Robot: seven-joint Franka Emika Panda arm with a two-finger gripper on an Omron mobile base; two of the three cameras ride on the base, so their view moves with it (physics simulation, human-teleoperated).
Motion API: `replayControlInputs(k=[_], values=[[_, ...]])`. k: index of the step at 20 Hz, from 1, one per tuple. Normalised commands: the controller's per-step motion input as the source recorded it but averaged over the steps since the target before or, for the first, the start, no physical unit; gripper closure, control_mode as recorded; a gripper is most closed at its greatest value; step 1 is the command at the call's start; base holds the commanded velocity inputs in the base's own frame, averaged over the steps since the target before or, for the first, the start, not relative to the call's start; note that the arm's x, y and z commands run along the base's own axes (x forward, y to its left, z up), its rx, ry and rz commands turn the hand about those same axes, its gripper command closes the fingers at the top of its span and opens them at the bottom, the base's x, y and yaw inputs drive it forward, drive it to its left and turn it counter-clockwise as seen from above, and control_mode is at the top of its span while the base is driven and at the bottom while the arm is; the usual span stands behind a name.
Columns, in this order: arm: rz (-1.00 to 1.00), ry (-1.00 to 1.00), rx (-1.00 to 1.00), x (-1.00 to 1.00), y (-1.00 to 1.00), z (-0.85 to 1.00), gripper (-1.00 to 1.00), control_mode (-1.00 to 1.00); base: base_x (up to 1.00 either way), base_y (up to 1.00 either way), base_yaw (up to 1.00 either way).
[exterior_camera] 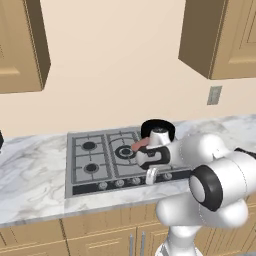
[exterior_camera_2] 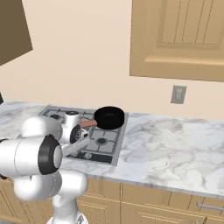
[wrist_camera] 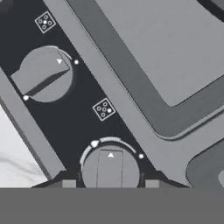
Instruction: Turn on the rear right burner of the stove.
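The grey steel stove [exterior_camera: 80, 159] is set into the marble counter, its dark knob strip [exterior_camera: 120, 184] along the front edge. A black frying pan [exterior_camera: 158, 129] with a reddish handle sits over the rear right corner, so the rear right burner is hidden beneath it. My gripper [exterior_camera: 150, 176] hangs low over the strip, right of centre. In the hand view the gripper [wrist_camera: 110, 183] is open. One fingertip [wrist_camera: 68, 183] stands on each side of a round knob [wrist_camera: 110, 168] without pressing it. A second knob [wrist_camera: 43, 74] lies further along the strip.
Marble counter [exterior_camera_2: 175, 144] stretches wide to the right of the stove. Wooden wall cabinets [exterior_camera: 220, 35] hang above both sides, and a wall outlet [exterior_camera_2: 178, 94] sits behind the counter. The larger central burner [exterior_camera: 124, 151] and two left burners [exterior_camera: 90, 156] are uncovered.
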Motion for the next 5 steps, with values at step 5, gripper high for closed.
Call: replayControlInputs(k=[5], values=[[0.58, -0.13, 0.00, 0.00, 0.00, -0.33, 1.00, -1.00, 0.00, 0.00, 0.00]])
